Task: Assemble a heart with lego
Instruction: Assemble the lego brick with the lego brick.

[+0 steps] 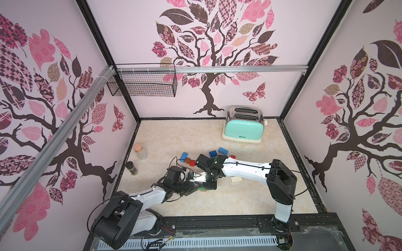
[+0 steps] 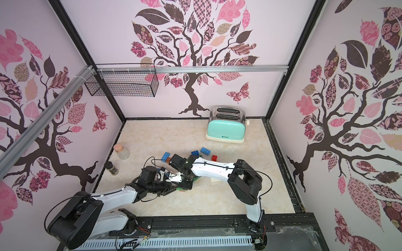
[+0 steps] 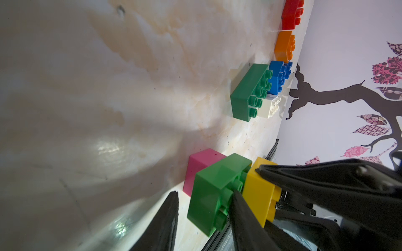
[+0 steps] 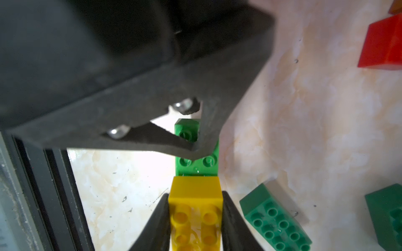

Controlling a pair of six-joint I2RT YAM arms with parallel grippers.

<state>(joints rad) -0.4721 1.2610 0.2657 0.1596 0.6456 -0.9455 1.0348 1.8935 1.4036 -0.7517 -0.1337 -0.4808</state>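
Note:
A small stack stands near the table's front middle. In it, a green brick [image 3: 208,195] [image 4: 195,167] sits on a pink brick [image 3: 200,165], and both top views show only an edge of the stack [image 1: 203,189] [image 2: 181,190]. My left gripper [image 3: 204,192] [image 1: 196,185] straddles the green brick. One finger rests on its studs, and a strip of table shows between the brick and the other finger. My right gripper [image 4: 195,194] [image 1: 211,183] is shut on a yellow brick [image 4: 195,187] [image 3: 258,195], held just above the green brick's studs.
Loose bricks lie behind the arms: blue [image 1: 183,156], red [image 1: 192,163] and two more blue [image 1: 224,150], with a cream one [image 1: 237,179] just in front of the right arm. Two green bricks [image 4: 274,217] lie beside the stack. A mint toaster [image 1: 243,128] stands at the back right, with a jar [image 1: 141,151] and a spice bottle [image 1: 131,168] on the left.

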